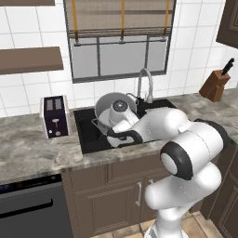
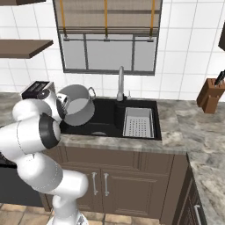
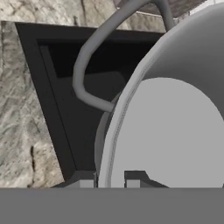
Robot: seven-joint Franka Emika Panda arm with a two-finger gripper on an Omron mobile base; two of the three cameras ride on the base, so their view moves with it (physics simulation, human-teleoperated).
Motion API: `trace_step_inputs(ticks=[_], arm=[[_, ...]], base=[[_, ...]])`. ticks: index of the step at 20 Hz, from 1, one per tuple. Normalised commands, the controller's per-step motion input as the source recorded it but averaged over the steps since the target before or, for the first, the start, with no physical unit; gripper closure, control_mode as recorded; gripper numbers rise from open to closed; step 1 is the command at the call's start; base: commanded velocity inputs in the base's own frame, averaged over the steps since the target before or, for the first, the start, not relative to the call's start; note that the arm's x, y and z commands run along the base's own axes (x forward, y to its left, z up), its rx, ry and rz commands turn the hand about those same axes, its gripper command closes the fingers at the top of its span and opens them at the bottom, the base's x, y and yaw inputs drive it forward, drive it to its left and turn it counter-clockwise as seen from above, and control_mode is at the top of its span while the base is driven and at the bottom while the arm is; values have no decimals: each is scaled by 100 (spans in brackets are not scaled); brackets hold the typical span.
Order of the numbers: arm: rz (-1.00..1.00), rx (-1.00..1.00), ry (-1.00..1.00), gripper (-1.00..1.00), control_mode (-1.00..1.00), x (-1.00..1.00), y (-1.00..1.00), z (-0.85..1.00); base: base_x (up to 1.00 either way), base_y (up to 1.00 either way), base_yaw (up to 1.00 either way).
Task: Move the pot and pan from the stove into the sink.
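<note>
In the hand view I see the fingers [image 3: 87, 178] closed narrowly on the rim of the pot [image 3: 175, 131], one tip on each side of the thin wall, so I am holding the pot by its edge. From the fingers the pot's body extends up and to the right, tilted steeply, with its open mouth and pale inner floor facing the camera. One loop handle [image 3: 94, 65] arches away just beyond the fingers, along the rim.

Directly past and below the fingers lies the sink [image 3: 52, 96]. Its black basin opens under the pot, and the marbled surface [image 3: 17, 109] borders it on the left of this view.

In the left base view the pot [image 1: 111, 108] hangs over the basin [image 1: 86, 130], just left of the faucet [image 1: 145, 83]. In the right base view the pot [image 2: 78, 105] sits above the left part of the basin [image 2: 105, 116].

I judge the coming move to be a straight descent. The target is below the fingers, with no sideways offset needed. The tilt may make the pot land on its rim first.
</note>
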Motion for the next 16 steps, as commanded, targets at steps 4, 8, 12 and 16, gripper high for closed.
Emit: trace_step_inputs(ticks=[4, 8, 12, 16], arm=[[0, 1, 1, 100, -100, 21, 1, -29], [0, 1, 0, 100, -100, 37, 3, -22], [0, 0, 0, 100, -100, 48, 6, -21], [0, 0, 0, 100, -100, 49, 9, -27]], base=[[0, 0, 0], [0, 0, 0], [0, 0, 0], [0, 0, 0]])
